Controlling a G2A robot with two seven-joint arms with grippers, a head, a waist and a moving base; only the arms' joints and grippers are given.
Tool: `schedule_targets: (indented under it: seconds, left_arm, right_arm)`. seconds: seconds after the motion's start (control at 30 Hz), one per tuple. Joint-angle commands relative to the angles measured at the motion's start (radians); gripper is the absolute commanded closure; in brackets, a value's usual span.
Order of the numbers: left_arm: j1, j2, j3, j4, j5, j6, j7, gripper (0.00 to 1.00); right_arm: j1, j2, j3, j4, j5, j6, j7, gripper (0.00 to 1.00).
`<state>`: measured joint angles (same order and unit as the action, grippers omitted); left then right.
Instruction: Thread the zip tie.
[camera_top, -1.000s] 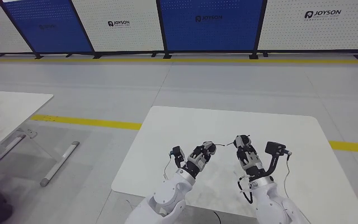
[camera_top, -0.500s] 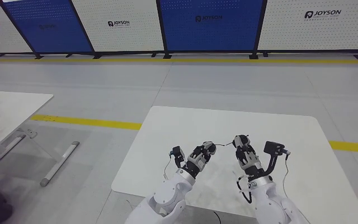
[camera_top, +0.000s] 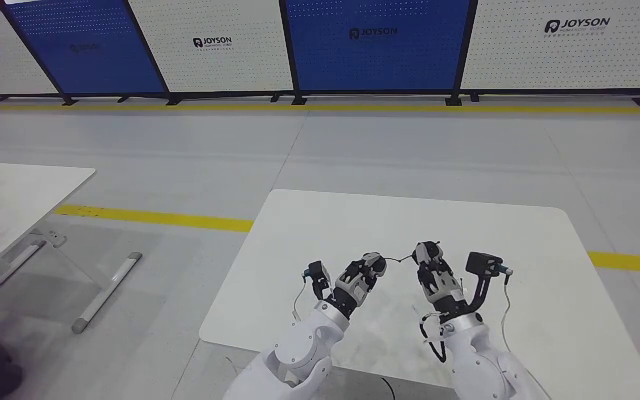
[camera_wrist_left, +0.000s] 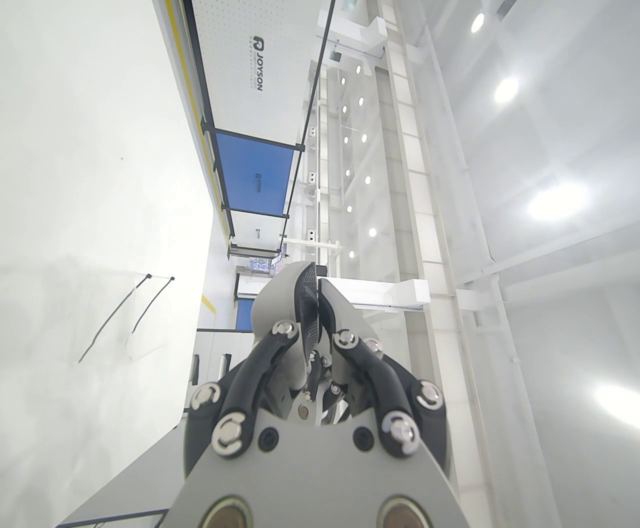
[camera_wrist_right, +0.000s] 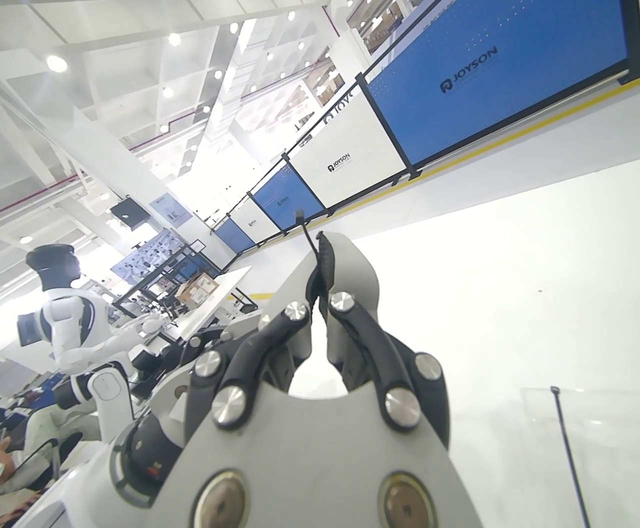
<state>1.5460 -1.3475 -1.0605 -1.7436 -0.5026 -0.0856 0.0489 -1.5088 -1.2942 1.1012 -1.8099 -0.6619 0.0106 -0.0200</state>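
Top view shows the zip tie (camera_top: 400, 258) held above the near middle of the table (camera_top: 420, 210), pinched by both closed grippers, as the right gripper (camera_top: 424, 248) has edged left toward the left gripper (camera_top: 375, 261), probably aligning for threading.

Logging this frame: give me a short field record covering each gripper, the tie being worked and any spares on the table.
held zip tie: in the air over the table, spanning between both grippers, no loop visible
left gripper: shut on one end
right gripper: shut on the other end, head sticking out past the fingertips
spare zip ties: two, flat on the table, side by side
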Motion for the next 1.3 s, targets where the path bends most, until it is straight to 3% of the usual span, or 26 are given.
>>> schedule_targets:
  seconds: [0.0,0.47,1.27]
  left_arm:
    - [0.0,0.0,0.0,0.0,0.0,0.0,0.0,1.0]
    - [0.0,0.0,0.0,0.0,0.0,0.0,0.0,1.0]
    - [0.0,0.0,0.0,0.0,0.0,0.0,0.0,1.0]
  right_arm:
    - [-0.001,-0.001,0.002,0.001,-0.001,-0.002,0.001,1.0]
    - [-0.026,-0.004,0.022,-0.009,0.003,-0.041,-0.033,1.0]
    - [-0.013,-0.016,0.015,0.015,-0.013,-0.039,-0.026,1.0]
